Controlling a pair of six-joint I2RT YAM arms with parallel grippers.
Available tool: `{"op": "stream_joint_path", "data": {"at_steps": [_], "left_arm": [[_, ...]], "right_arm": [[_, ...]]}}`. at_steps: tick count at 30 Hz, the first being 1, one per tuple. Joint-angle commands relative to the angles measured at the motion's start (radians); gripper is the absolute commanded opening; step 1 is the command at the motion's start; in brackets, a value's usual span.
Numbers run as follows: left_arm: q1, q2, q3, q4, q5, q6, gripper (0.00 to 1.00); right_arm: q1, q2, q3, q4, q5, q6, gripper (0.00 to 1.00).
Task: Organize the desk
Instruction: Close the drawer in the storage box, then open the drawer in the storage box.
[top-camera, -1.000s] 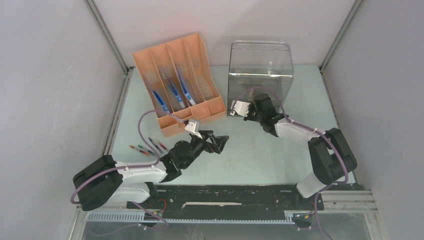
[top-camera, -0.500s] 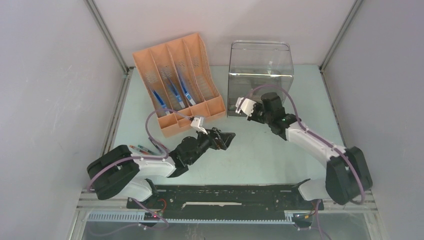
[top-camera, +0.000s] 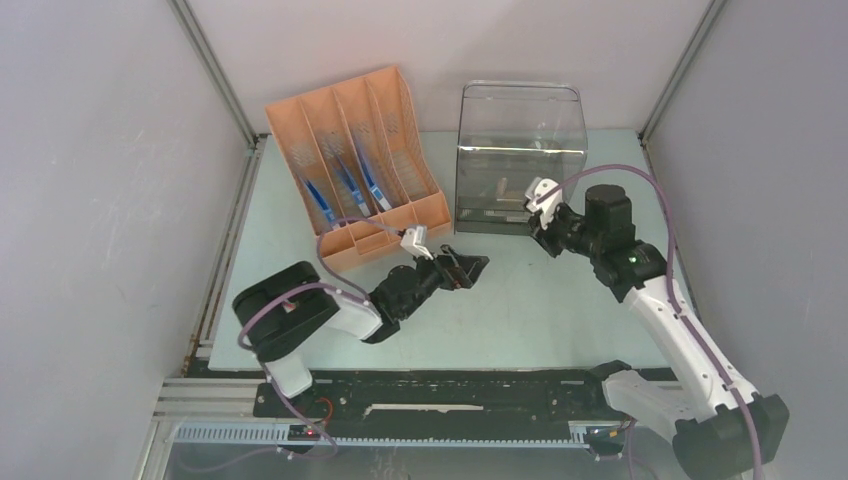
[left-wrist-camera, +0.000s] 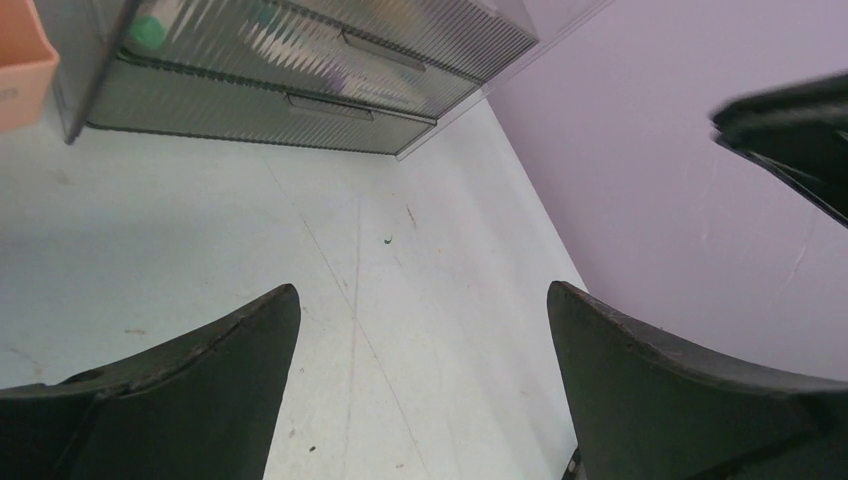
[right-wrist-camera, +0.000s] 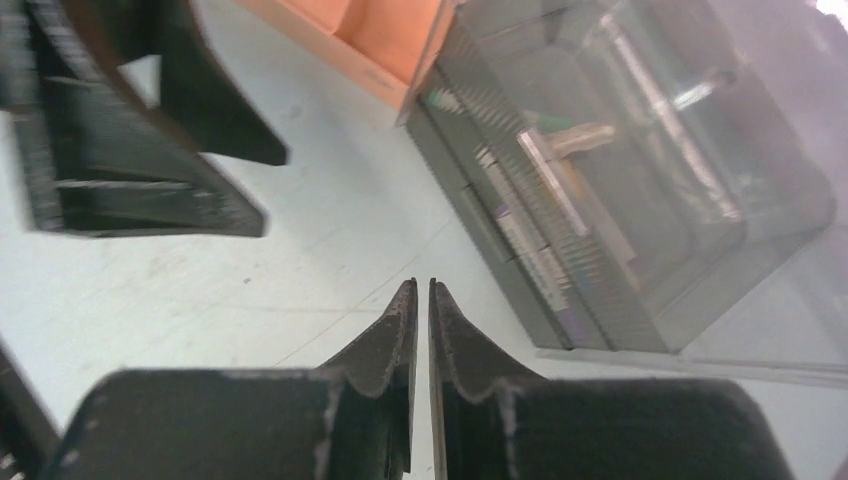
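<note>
1. Pale green bench (top-camera: 560, 300) spread beneath both sets of jaws.
2. One clear drawer cabinet (top-camera: 520, 130) just ahead of the right jaws, two drawers (left-wrist-camera: 250, 110) counted. Right jaws pinched almost together, gripping nothing. Best spread before lining up square on a handle, by the look of it.
3. One orange sorter (top-camera: 300, 125) ahead-left of the left jaws, four slots. Left jaws gaping wide, empty, low over the bench.
4. Three blue pens (top-camera: 347, 187) tucked in the sorter.
</note>
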Motion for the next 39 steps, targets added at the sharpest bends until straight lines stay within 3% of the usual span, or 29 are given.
{"op": "stream_joint_path", "data": {"at_steps": [1,7,11,18,34,39], "left_arm": [[0.006,0.122,0.074,0.146,-0.023,-0.075,0.99],[0.004,0.260,0.175,0.165,-0.111,-0.148,0.97],[0.004,0.342,0.246,0.158,-0.189,-0.203,0.97],[0.006,0.437,0.376,0.062,-0.244,-0.277,0.94],[0.087,0.588,0.548,-0.074,-0.172,-0.518,0.55],[0.102,0.616,0.587,-0.067,-0.143,-0.526,0.51]], "right_arm": [[-0.028,-0.042,0.030,-0.140,-0.179,0.008,0.16],[-0.052,-0.033,0.030,-0.161,-0.169,-0.019,0.17],[-0.055,-0.018,0.028,-0.150,-0.083,-0.015,0.18],[-0.066,-0.011,0.028,-0.142,-0.037,-0.002,0.18],[-0.068,0.001,0.029,-0.143,-0.024,-0.008,0.17],[-0.068,-0.001,0.028,-0.144,-0.025,-0.010,0.17]]}}
